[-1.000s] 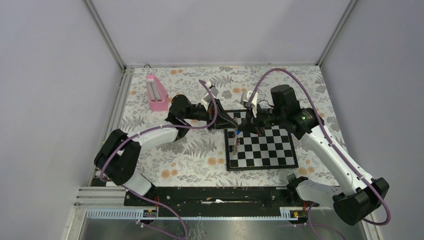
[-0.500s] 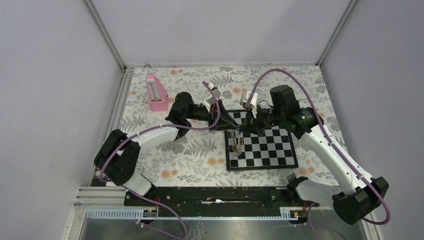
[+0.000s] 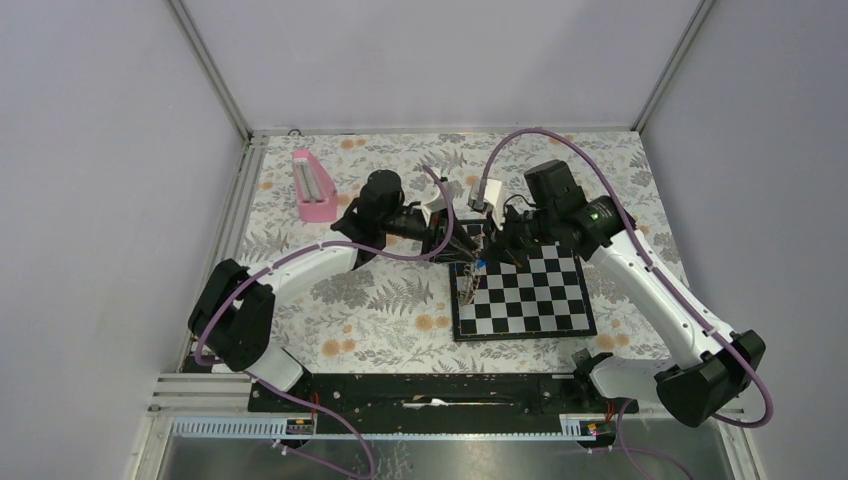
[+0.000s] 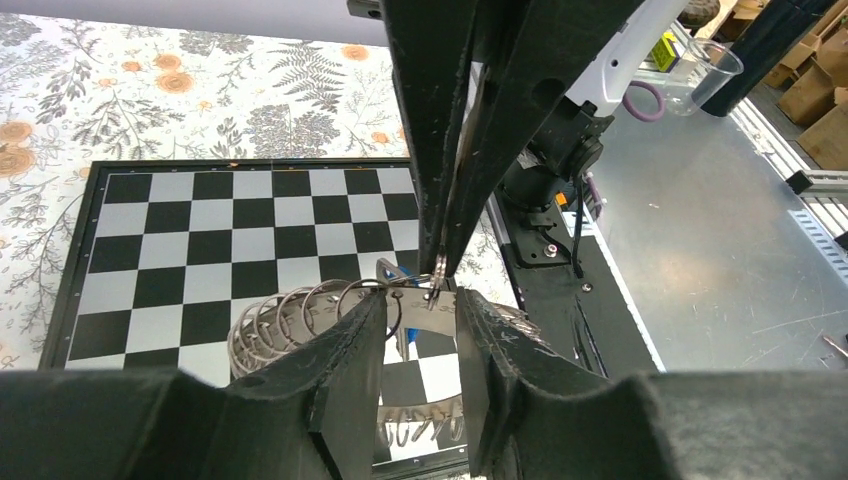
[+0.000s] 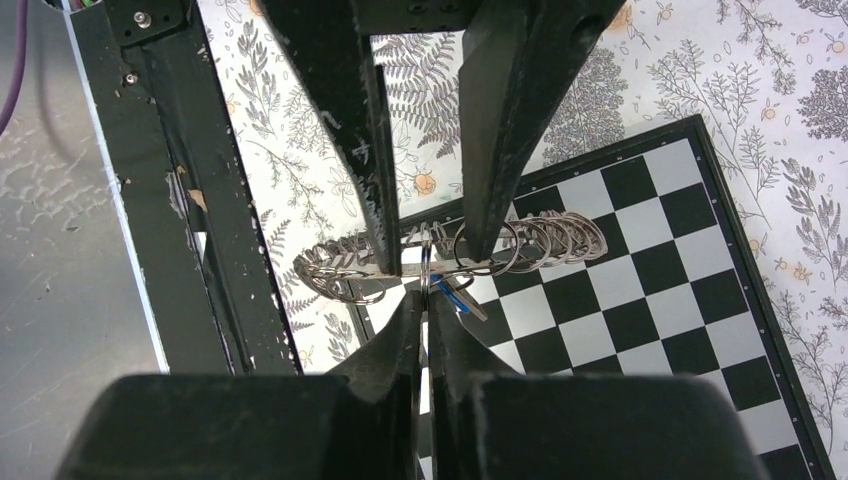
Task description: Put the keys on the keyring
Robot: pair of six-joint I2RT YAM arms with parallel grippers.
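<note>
**Q:** Top external view: where is the keyring?

**A:** Held over the board's far-left corner, its coil lying crosswise to both hands. The blue key sits against the coil, just beside the tips of the right hand.

**Q:** Who has hold?

**A:** The right hand, reaching in from the board's right, pinched shut on one thin loop. The left hand faces it from the left, fingers partly apart astride the coil, apparently gripping nothing.

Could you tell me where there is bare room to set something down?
Bare: the flowered cloth left of the black-and-white chessboard, and the board's near squares. Crowded: the board's far-left corner, where the left end effector and right end effector meet at the coiled metal keyring.
</note>
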